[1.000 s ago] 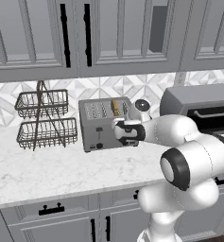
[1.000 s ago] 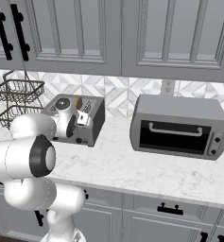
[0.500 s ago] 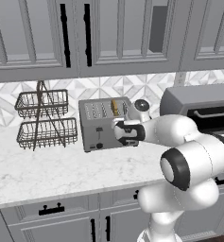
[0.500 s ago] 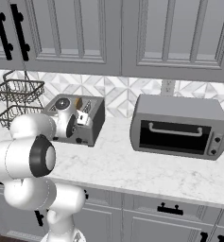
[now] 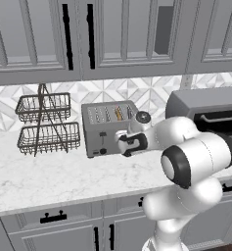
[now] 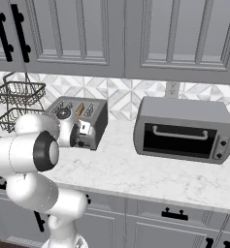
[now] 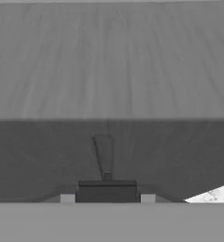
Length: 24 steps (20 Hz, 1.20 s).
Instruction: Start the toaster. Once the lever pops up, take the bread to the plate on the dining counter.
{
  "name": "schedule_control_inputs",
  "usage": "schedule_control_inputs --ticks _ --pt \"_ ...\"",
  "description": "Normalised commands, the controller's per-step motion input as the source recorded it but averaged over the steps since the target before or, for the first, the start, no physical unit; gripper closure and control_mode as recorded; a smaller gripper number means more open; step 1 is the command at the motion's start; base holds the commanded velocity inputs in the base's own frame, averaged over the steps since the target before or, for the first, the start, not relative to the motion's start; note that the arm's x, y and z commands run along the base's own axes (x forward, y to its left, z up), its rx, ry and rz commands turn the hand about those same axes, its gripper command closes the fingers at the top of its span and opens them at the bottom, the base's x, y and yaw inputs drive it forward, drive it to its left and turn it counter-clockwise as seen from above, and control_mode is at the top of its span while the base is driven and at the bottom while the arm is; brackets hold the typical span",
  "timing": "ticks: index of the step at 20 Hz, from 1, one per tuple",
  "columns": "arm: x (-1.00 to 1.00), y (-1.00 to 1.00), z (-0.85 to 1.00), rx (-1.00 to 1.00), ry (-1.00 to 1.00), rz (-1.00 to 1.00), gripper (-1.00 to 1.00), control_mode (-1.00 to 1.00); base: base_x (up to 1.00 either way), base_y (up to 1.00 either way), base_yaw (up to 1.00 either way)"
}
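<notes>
The bread has sunk lower into the toaster since the earlier pictures, and the arm stays pressed up to the toaster (image 5: 105,128), a boxy brushed-grey metal body with four slots, standing on the white marbled surface (image 5: 49,179). Golden-tan bread (image 5: 118,114) stands in one slot. The hand (image 7: 107,198) sits tight against the toaster's front, its fingers (image 7: 67,198) narrowed to either side of a flat black lever (image 7: 107,190); whether they pinch it I cannot tell. Beside stand a wire basket rack (image 5: 45,122) and a smooth grey toaster oven (image 6: 183,129).
</notes>
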Motion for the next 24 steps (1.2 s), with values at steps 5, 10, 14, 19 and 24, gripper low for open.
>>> schedule_control_inputs --ticks 5,10,14,19,24 --pt "0.00 0.00 -0.75 -0.01 0.01 0.00 1.00 -1.00 0.00 0.00 0.00" --pt "0.00 -0.01 -0.68 0.00 0.00 0.00 1.00 -1.00 0.00 0.00 0.00" --pt "0.01 0.00 -0.92 -0.06 0.03 0.00 1.00 -1.00 0.00 0.00 0.00" --pt "0.03 0.03 -0.99 -0.31 0.11 0.00 1.00 -1.00 0.00 0.00 0.00" --pt "-0.20 -0.01 -0.33 -0.10 -0.01 0.00 1.00 -1.00 0.00 0.00 0.00"
